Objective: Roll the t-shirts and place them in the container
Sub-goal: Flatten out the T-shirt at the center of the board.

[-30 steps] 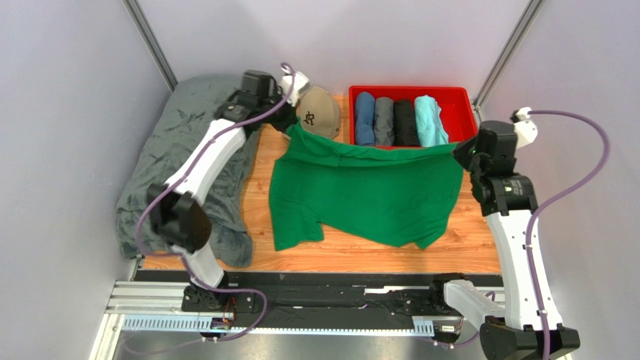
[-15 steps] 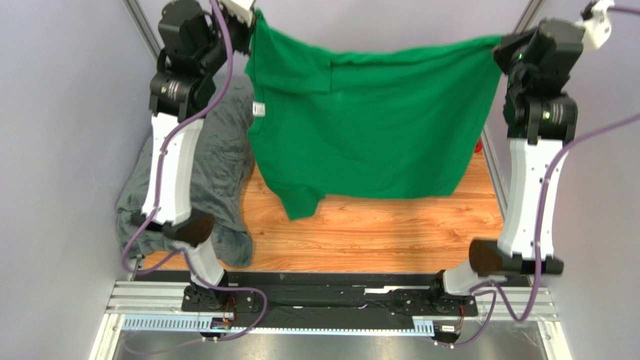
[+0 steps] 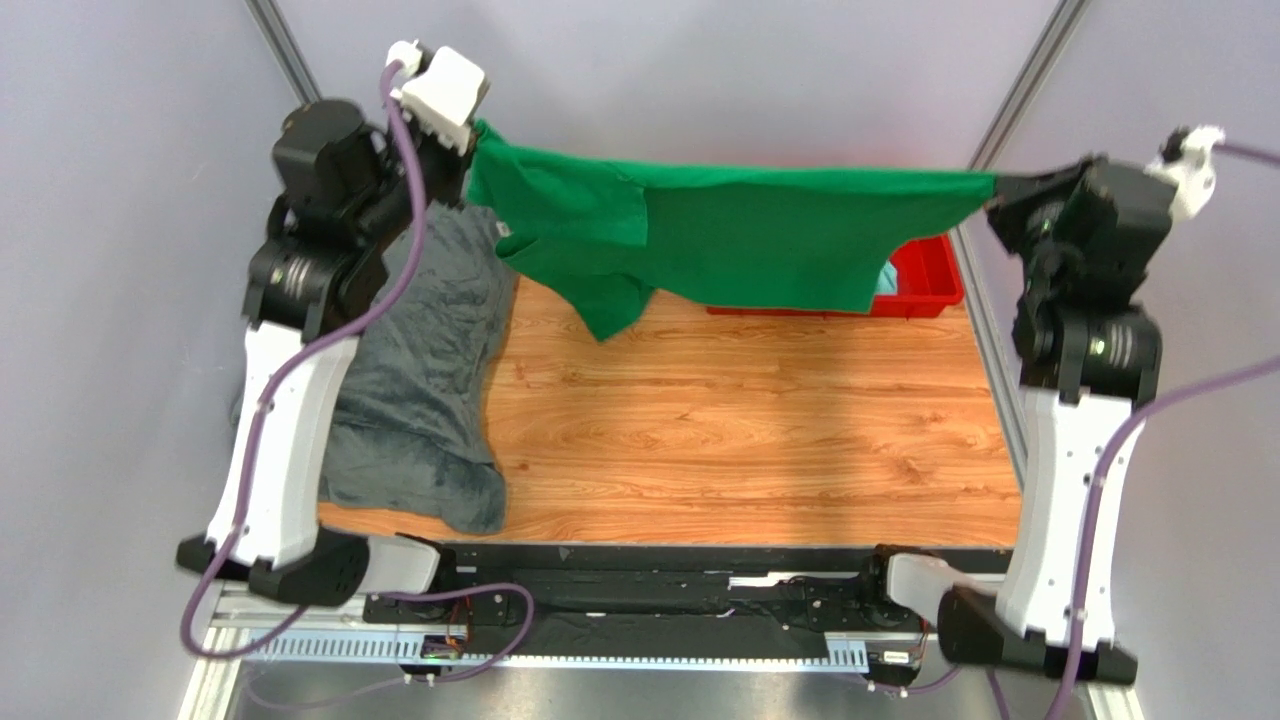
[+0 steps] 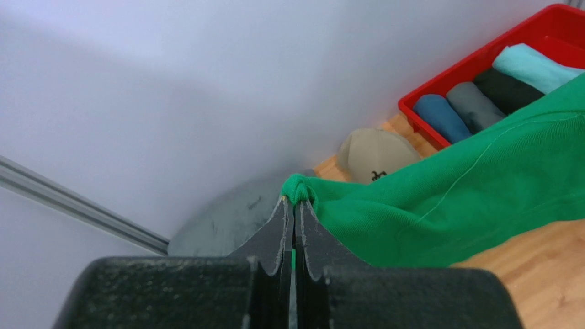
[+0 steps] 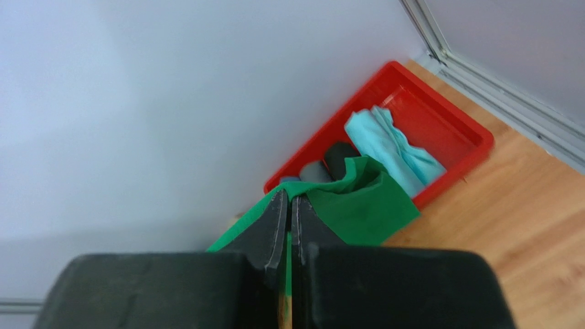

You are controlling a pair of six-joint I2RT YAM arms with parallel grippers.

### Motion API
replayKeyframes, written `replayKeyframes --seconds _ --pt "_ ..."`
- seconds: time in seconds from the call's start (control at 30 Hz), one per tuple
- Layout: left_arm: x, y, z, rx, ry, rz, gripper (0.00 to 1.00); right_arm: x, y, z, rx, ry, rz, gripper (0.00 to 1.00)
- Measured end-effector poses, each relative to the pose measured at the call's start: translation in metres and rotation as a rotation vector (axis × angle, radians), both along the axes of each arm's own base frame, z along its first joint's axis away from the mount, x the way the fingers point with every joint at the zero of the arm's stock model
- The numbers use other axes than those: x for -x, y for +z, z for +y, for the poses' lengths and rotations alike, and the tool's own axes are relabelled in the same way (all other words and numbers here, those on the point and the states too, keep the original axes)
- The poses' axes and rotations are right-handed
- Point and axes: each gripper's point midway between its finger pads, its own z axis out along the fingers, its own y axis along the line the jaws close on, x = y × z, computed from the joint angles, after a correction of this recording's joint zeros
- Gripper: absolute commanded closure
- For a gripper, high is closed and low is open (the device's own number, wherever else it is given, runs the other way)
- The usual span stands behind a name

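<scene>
Above the table (image 3: 721, 435), in the top view, the emerald-green tee (image 3: 781, 233) hangs in the air, stretched as a band between the two arms. The left gripper (image 3: 478, 138) holds one end at the far left, over the plush blanket (image 3: 421, 360). The right gripper (image 3: 1004, 188) holds the other end at the far right, near the red bin (image 3: 939, 285). A sleeve droops from the left part of the cloth (the whole tee hangs clear of the wood). The cloth hides most of the bin, and a scrap of the aqua tee (image 3: 890, 281) shows under its lower edge.

From the left wrist, the two fingers are pressed together on a bunched fold of green fabric, which spreads away to the right. Beyond it the tan cap (image 4: 374, 154) lies on the table beside the blanket. Further right, rolled tees lie side by side in the bin: the blue tee (image 4: 439, 116), the grey tee (image 4: 477, 103), the black tee (image 4: 508, 89), then the aqua one.

From the right wrist, the fingers are likewise closed, with green cloth nipped between them. The pinch is mostly hidden, so it seems to be only a thin edge. The tee falls away toward the bin and hangs in the air in front of it, with the aqua, black and grey rolls showing behind it.
</scene>
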Motion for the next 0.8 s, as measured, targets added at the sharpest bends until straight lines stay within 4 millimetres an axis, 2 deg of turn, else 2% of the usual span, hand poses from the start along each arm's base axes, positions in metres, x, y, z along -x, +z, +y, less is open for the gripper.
replayKeyframes --seconds 0.07,0.17,0.23,0.33,0.47,0.6,0.7,0.8 --pt "0.024 -0.005 0.005 0.000 -0.015 0.000 1.00 0.022 -0.025 0.002 -0.009 0.000 0.035 1.00" --pt "0.048 -0.010 0.009 0.000 -0.031 0.001 1.00 0.038 -0.052 0.001 -0.026 -0.004 0.073 1.00" --pt "0.056 -0.006 0.011 0.004 -0.037 -0.010 1.00 0.042 -0.058 0.001 -0.033 -0.005 0.087 1.00" --pt "0.062 -0.002 0.011 0.011 -0.045 -0.023 1.00 0.042 -0.056 0.001 -0.034 -0.001 0.094 1.00" --pt "0.070 0.006 0.011 0.023 -0.054 -0.037 1.00 0.047 -0.034 0.001 -0.021 -0.001 0.061 1.00" --pt "0.087 0.017 0.015 0.040 -0.060 -0.069 1.00 0.067 0.004 0.004 0.001 -0.004 -0.035 1.00" --pt "0.101 0.029 0.020 0.050 -0.060 -0.107 1.00 0.078 0.024 0.006 0.011 -0.004 -0.087 1.00" --pt "0.103 0.036 0.020 0.057 -0.060 -0.133 1.00 0.078 0.036 0.008 0.016 0.005 -0.115 1.00"
